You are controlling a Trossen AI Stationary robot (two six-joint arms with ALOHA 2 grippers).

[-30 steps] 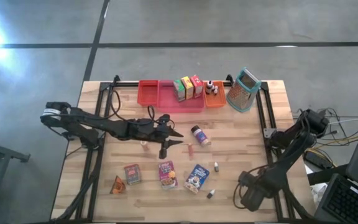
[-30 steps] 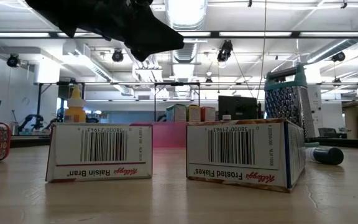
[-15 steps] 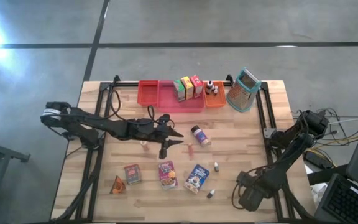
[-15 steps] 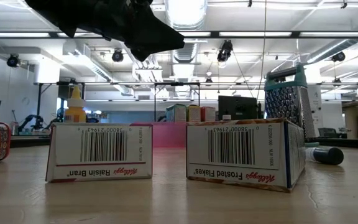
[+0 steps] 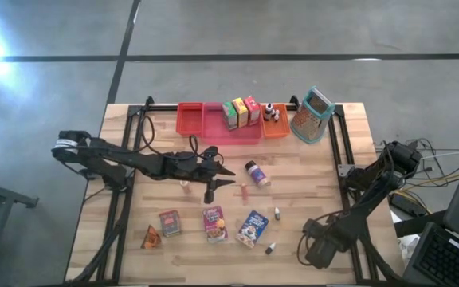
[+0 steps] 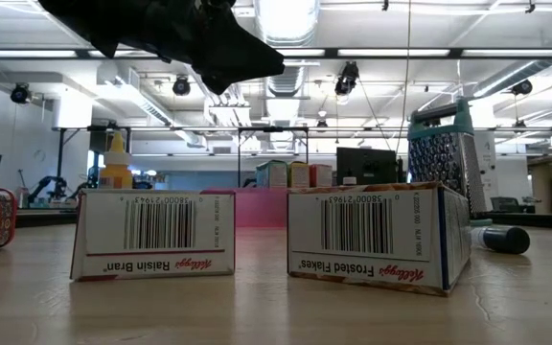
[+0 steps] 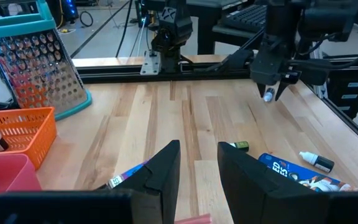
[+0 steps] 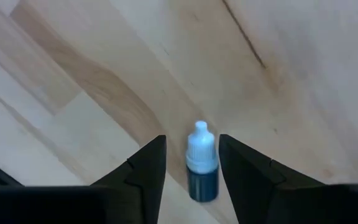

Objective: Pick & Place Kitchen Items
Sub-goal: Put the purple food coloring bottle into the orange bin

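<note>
My right gripper (image 7: 271, 92) hangs over the near right part of the table (image 5: 317, 187), part open around a tiny bottle (image 8: 202, 167) with a white cap and a dark blue body. My left gripper (image 7: 198, 168) hovers over the table's middle, part open, with nothing between its fingers. On the near part of the table lie a red box (image 5: 169, 222), a purple box (image 5: 214, 223), a blue box (image 5: 253, 228) and an orange wedge (image 5: 151, 237). A jar (image 5: 256, 172) and two small bottles (image 5: 277, 213) (image 5: 270, 249) lie nearby. My right gripper has the bottle's dark blue body (image 8: 202, 182) between its two fingers, which point down from above. The white cap (image 7: 268, 98) sticks out past the fingertips.
Red (image 5: 190, 118), pink (image 5: 233, 131) and orange (image 5: 275, 126) bins stand in a row at the far edge, with green, yellow and red boxes (image 5: 241, 112) in the pink one. A teal-topped grater (image 5: 312, 114) stands to their right. Black rails (image 5: 343, 151) run along the table's sides.
My right gripper has sunk a little toward the table with the bottle still between its fingers.
</note>
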